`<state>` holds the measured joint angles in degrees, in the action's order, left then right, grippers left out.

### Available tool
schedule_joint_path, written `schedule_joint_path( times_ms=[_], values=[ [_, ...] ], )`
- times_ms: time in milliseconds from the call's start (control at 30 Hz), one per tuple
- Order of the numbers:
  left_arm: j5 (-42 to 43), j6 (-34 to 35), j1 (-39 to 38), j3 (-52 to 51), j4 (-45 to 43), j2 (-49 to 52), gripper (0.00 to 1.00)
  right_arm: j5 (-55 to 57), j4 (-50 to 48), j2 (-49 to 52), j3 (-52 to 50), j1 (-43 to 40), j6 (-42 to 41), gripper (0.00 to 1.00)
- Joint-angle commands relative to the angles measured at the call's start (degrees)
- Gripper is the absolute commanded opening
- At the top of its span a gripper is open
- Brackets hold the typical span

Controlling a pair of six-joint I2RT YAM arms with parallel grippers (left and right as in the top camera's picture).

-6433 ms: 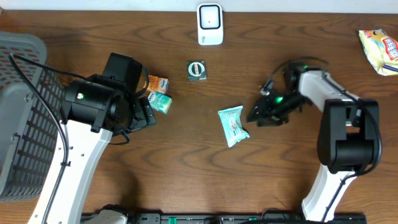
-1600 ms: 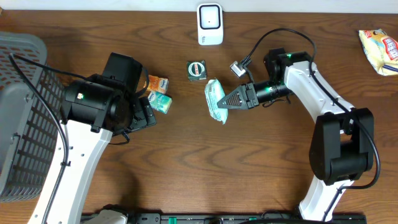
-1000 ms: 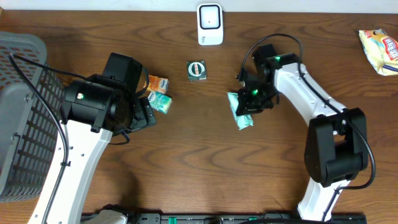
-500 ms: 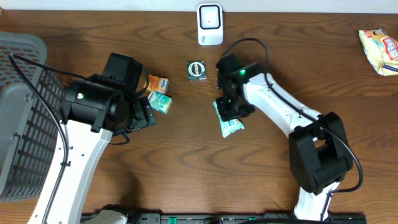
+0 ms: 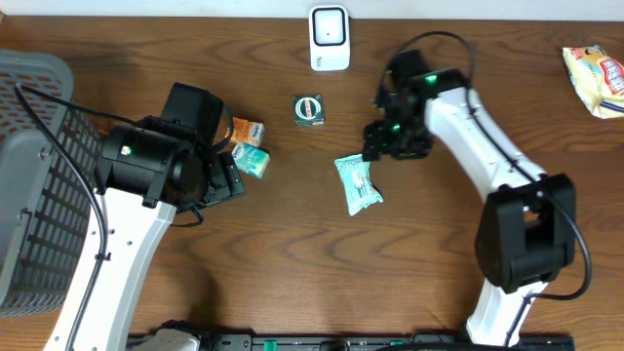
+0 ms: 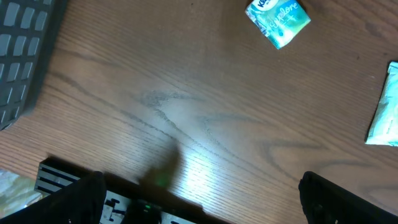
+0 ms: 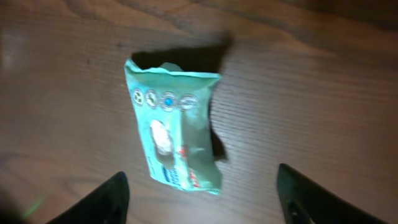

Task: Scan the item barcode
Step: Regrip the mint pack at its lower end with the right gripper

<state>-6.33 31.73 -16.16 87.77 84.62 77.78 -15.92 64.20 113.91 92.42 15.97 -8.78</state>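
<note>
Found the green packet (image 5: 358,184) lying flat on the counter (image 5: 292,263), clear of both claws. It sits just beside the right claw (image 5: 387,144), toward the left arm and the counter's near edge, long axis roughly front-to-back, slightly slanted. Noted right claw spread wide, holding nothing. Noted left claw (image 6: 199,186) fully open, empty, farther off. Judged right arm nearer for any regrasp.
</note>
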Motion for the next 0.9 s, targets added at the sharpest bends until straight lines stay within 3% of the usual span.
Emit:
schedule_joint_path(
  times_ms=[0,67,200,367,567,700,833,867],
  values=[
    [-0.2,0.5,0.2,0.3,0.2,-0.3,0.97,-9.1,0.2,0.1,-1.7,-2.8,6.9,0.8],
    [-0.2,0.5,0.2,0.3,0.2,-0.3,0.98,-11.6,-1.5,0.1,-4.5,-3.8,7.6,0.91],
    [-0.2,0.5,0.2,0.3,0.2,-0.3,0.98,-17.1,-8.0,0.1,-11.6,-4.2,7.6,0.91],
    [-0.2,0.5,0.2,0.3,0.2,-0.3,0.98,-21.9,-15.2,0.1,-18.8,-4.2,6.6,0.79],
    [-0.2,0.5,0.2,0.3,0.2,-0.3,0.98,-23.3,-22.0,0.1,-23.8,-3.3,3.5,0.72],
    [-0.2,0.5,0.2,0.3,0.2,-0.3,0.98,-23.9,-23.6,0.1,-25.1,-2.5,3.2,0.44],
    [-0.2,0.5,0.2,0.3,0.2,-0.3,0.98,-23.9,-24.7,0.1,-25.1,-1.7,3.2,0.01],
    [-0.2,0.5,0.2,0.3,0.2,-0.3,0.98,-23.9,-25.0,0.1,-25.1,-1.5,3.0,0.01]
  ],
)
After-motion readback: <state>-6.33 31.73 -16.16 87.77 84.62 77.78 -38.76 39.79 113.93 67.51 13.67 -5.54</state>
